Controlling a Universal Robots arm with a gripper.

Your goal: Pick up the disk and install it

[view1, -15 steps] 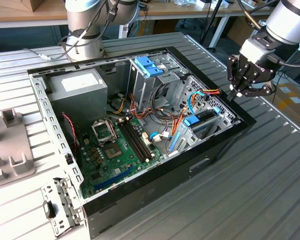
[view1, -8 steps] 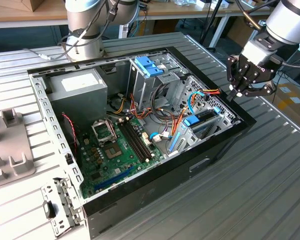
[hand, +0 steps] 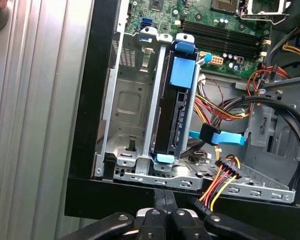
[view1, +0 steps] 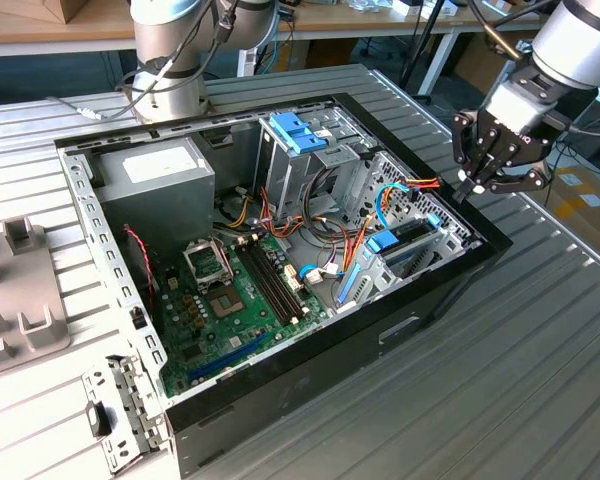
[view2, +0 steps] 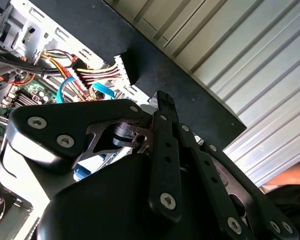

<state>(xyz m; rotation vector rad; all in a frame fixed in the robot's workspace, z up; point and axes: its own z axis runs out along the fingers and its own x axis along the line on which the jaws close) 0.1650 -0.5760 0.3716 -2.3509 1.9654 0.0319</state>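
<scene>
- Ribbed grey metal table (view1: 540, 330) carries an open black desktop computer case (view1: 420, 310), with a wooden workbench and cables in the background of the exterior view.
- Inside the case lie a green motherboard (view1: 220, 300), a big grey boxy power supply (view1: 160, 175) toward the case's far corner, and a paler blue plastic latch (view1: 298, 132) on a metal drive cage.
- The flat hard disk in its bright blue plastic carrier (hand: 176, 117) sits on edge in a slot of the metal drive bay at the case's corner nearest the arm (its blue tab (view1: 382, 241) also shows in the exterior view).
- The black multi-link gripper (view1: 492, 172) hangs just above that corner of the case, apart from the disk and holding nothing.
- In the first wrist view its fingertips (hand: 160, 200) press together, clenched on empty air.
- A bundle of red, yellow and black wires (hand: 225, 172) with a connector lies beside the drive bay.
</scene>
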